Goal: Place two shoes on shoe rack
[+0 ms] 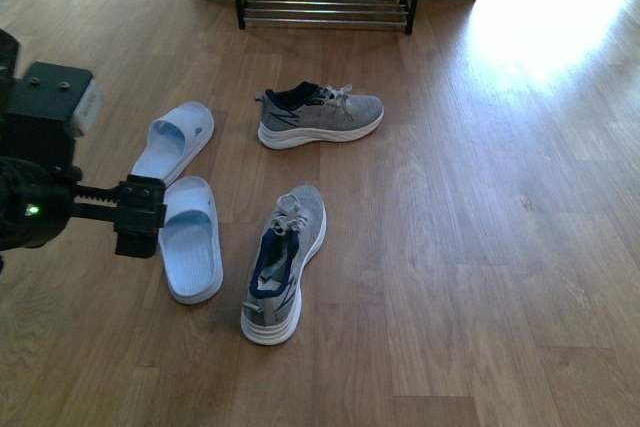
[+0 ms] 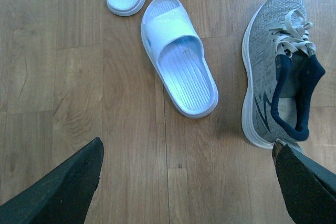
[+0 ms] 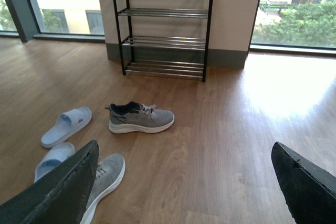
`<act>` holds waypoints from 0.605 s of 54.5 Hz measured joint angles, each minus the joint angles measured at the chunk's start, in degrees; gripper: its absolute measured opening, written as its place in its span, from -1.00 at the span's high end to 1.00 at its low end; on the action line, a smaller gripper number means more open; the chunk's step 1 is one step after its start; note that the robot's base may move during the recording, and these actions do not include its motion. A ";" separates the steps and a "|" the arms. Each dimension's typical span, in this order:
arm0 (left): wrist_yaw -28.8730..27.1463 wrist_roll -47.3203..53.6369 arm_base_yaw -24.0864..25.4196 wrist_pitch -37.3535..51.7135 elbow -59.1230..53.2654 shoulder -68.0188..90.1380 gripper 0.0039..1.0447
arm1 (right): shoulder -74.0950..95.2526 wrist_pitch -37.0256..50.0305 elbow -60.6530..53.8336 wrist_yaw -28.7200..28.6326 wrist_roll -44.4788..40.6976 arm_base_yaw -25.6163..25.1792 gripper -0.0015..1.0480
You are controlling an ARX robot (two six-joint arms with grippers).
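Two grey knit sneakers with white soles lie on the wood floor. The far shoe (image 1: 320, 115) lies side-on. The near shoe (image 1: 285, 262) points toward the rack. The black shoe rack (image 1: 325, 7) with chrome rods stands at the back wall, with nothing on the tiers I can see. My left gripper (image 1: 140, 215) hangs open to the left of the near shoe (image 2: 275, 72), above bare floor, holding nothing. My right gripper (image 3: 185, 153) is open and empty, facing the rack (image 3: 163, 24), with the far shoe (image 3: 140, 118) ahead and the near shoe (image 3: 107, 177) by one finger.
Two pale blue slide slippers lie left of the sneakers, one (image 1: 175, 137) farther and one (image 1: 190, 237) right beside my left gripper. The wrist view shows the nearer slipper (image 2: 178, 64) ahead of the open fingers. Bright sunlight falls on the floor (image 1: 545, 27) at right.
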 joint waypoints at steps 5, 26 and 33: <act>1.49 0.37 -0.37 -0.61 5.03 6.97 -0.83 | 0.00 0.00 0.00 0.02 0.00 0.00 -0.82; 3.58 3.37 -1.90 12.13 14.03 23.76 -0.83 | 0.00 0.00 0.00 0.02 0.00 0.00 -0.82; 3.41 4.61 -2.03 14.80 16.39 27.71 -0.83 | 0.00 0.00 0.00 0.02 0.00 0.00 -0.82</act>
